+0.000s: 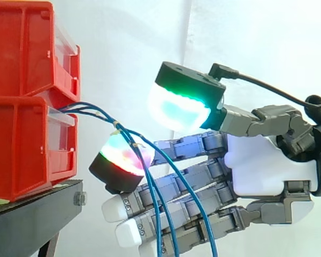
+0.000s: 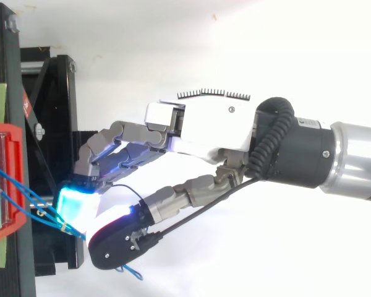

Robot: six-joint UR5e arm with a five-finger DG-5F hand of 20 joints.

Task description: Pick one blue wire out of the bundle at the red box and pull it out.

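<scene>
Side view: thin, limp, light, likely slick blue wires (image 1: 101,115) drooping from the red box (image 1: 21,144) across the hand (image 1: 262,166), fingers (image 1: 123,160) spread, gripping nothing, best pinched singly at the fanned-out stretch.

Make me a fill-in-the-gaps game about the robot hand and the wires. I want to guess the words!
1. The wires coming out between the bins are ____.
2. The stacked bins are ____.
3. The stand under the bins is ____.
4. In the side view, the hand reaches in from the ____ edge.

Missing words: blue, red, black, right.
</scene>
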